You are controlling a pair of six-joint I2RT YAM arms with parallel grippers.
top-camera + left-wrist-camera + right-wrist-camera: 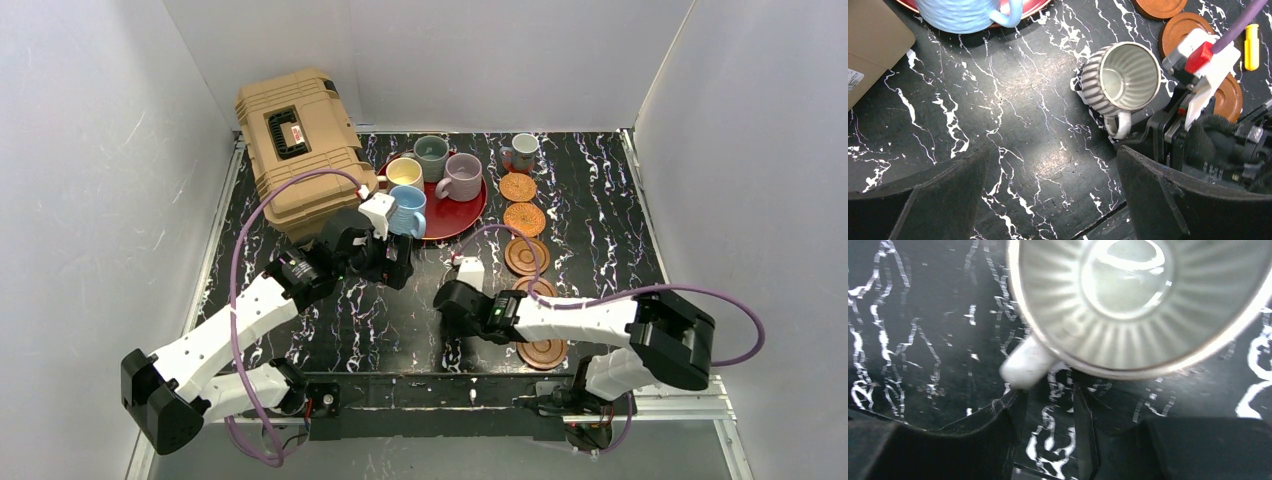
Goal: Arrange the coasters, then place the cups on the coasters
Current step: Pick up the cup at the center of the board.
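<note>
Between the two arms, on the bare worktop (pixel 998 125), stands the ribbed grey mug (pixel 1120 75), mouth up, pale and glazed inside, near the wooden coasters (pixel 1180 30) but on none. It looks to be ceramic, so I'd judge it stiff, slick, chippable and fairly heavy. Its handle (pixel 1028 365) looks the best hold. The right end effector (pixel 1045 400) sits narrow at that handle, and I cannot tell whether it grips. The left end effector (pixel 1053 200) gapes wide, empty.

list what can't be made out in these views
- Top view: ribbed grey mug hidden beneath the right arm.
- Right wrist view: that mug blurred, rim cut by the top edge; whether the right fingers grip its handle is unclear.
- Left wrist view: light blue mug cut by the top edge.
- Top view: nearest wooden coaster partly under that arm.
</note>
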